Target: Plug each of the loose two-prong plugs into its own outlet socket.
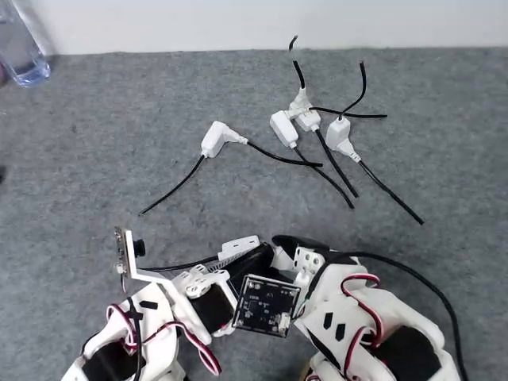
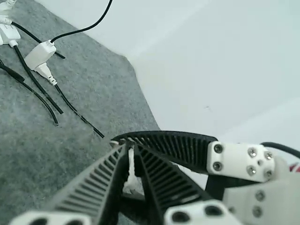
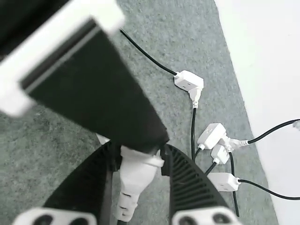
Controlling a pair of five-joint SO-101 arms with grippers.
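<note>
The jaws on my right (image 3: 140,151) are clamping a white plug (image 3: 136,180); the jaws on my left (image 2: 129,151) are pinching it too, while the loose plugs (image 1: 308,121) are lying on the desk (image 1: 95,143) well ahead.

mat (image 1: 79,175): grey rough felt | plug (image 3: 136,180): smooth white plastic

Bright, soft, even light falls on the grey desk (image 1: 95,159); the cables (image 1: 333,163) throw only thin, faint shadows. The white wall (image 1: 238,24) along the top is washed out. In the right wrist view the plug (image 3: 136,176) between the fingers (image 3: 187,187) shows bright against a dark block (image 3: 93,93).
</note>
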